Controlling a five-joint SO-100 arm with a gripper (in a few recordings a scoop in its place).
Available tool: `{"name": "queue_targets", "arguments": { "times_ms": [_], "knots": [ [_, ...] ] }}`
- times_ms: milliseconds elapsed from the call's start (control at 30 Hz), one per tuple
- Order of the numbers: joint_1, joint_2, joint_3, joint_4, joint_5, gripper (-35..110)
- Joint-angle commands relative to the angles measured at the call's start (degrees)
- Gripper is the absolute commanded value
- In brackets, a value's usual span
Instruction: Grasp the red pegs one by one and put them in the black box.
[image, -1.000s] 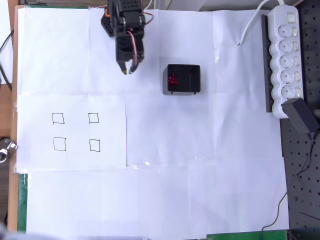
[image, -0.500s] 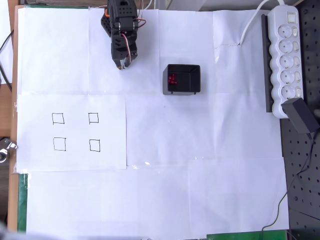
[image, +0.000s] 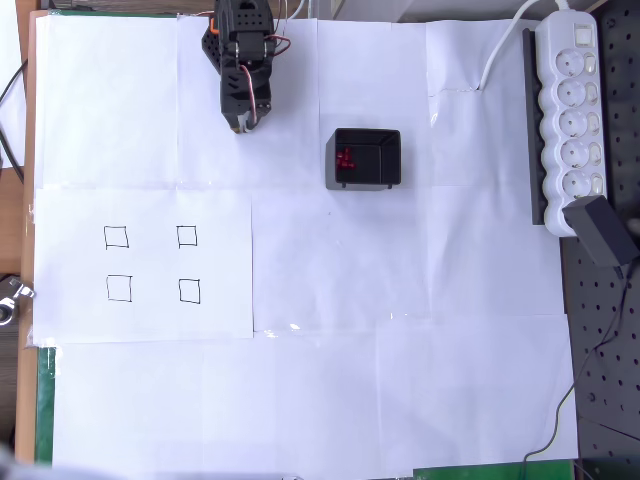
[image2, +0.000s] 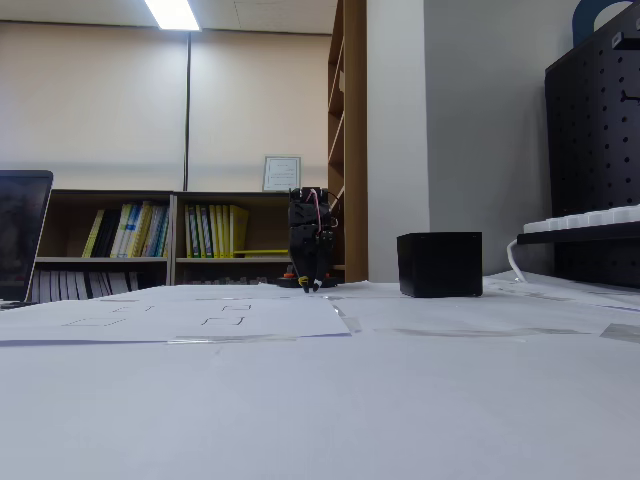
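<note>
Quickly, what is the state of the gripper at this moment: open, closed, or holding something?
Gripper: it looks closed and empty, folded back near the arm's base; the red pegs lie in the black box.

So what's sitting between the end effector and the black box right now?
Nothing: in the overhead view only bare white paper separates the end effector from the black box.

Arm (image: 243, 60): mostly black plastic body, blocky servo housings w/ small vent holes on top. Thin red + white wires loop along side, seen in fixed view too. Claw (image: 241, 125): short black fingers, tapered tips.
</note>
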Motion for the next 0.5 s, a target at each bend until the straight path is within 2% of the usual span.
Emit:
{"name": "queue_targets", "arguments": {
  "times_ms": [0, 467],
  "knots": [
    [-0.4, -1.1, -0.6, 1.2, -0.9, 0],
    [-0.7, -1.1, -0.6, 1.2, -0.9, 0]
  ]
}}
